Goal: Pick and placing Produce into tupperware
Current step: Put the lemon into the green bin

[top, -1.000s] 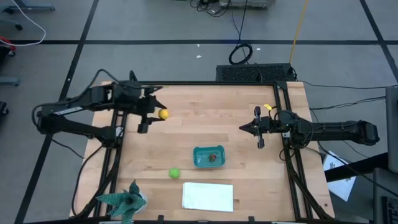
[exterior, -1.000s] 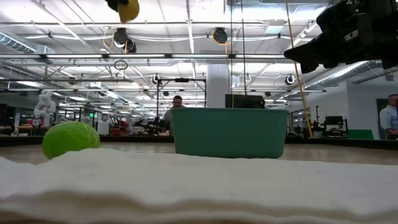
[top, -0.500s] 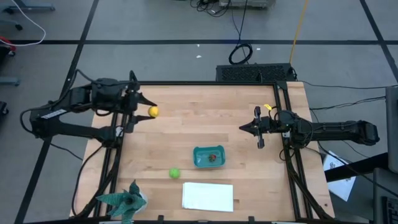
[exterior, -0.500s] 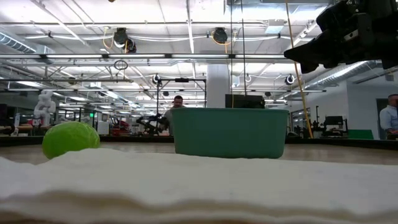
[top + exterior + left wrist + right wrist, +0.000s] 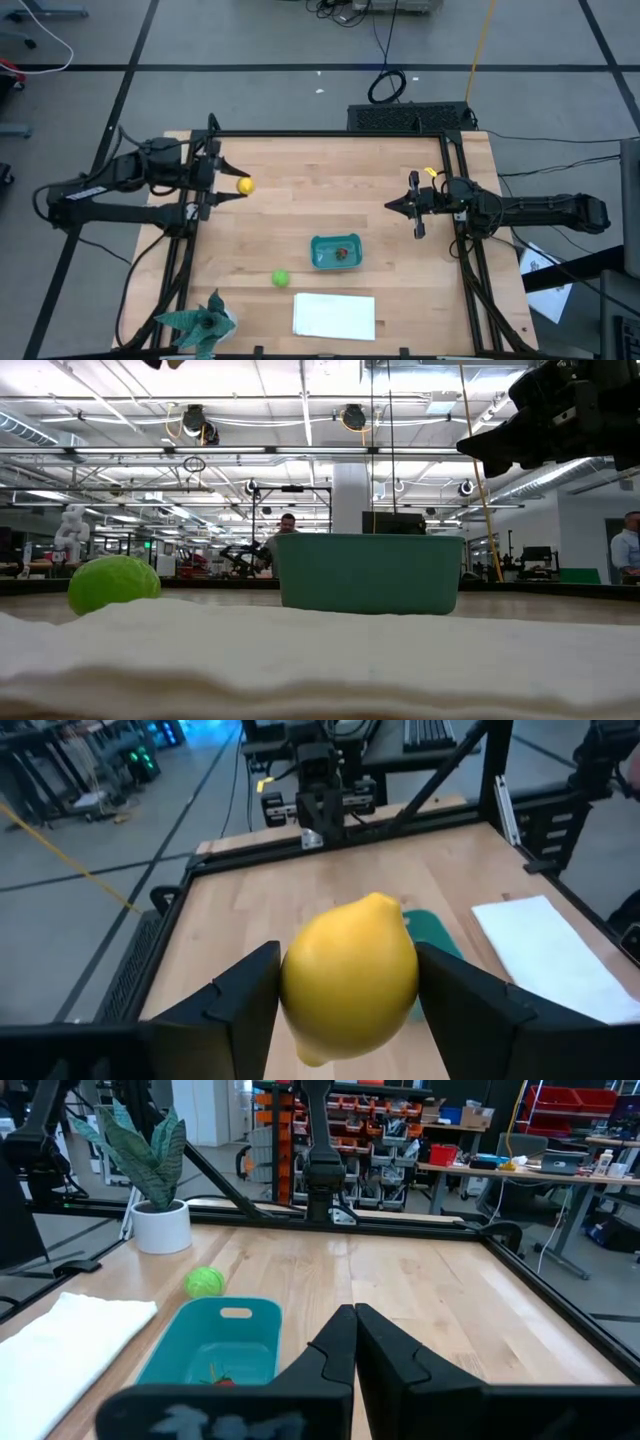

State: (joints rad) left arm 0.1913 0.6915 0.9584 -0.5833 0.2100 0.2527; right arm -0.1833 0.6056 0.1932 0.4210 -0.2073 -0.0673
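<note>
Light wooden boards make the table top [image 5: 380, 200], which has a black frame around it and stands on a grey floor with cables. On the left side of the table, near the far corner, the left gripper [image 5: 226, 184] is raised above the wood and clamps the yellow lemon [image 5: 245, 185] between its two fingers; in the left wrist view the lemon [image 5: 350, 976] fills the middle, with one dark finger [image 5: 240, 990] pressed on each side of it. In the low view only a small part of this gripper shows at the top edge. The teal tupperware tub [image 5: 335, 252] stands on the wood in the front half of the table, about in the middle between the arms, and the tiny red fruit [image 5: 343, 254] lies inside it; the right wrist view shows the red fruit [image 5: 224, 1379] on the bottom of the tub [image 5: 215, 1342]. The round green fruit [image 5: 281, 278] rests on the table just beside the tub, toward the left and front. A flat white sheet [image 5: 334, 315] lies at the front edge, near the tub but not touching it. A teal-green leafy plant [image 5: 200, 322] stands at the front left corner. The right gripper [image 5: 392, 206] waits at the right side of the table, above the wood, with its fingers pressed together and nothing between them.
</note>
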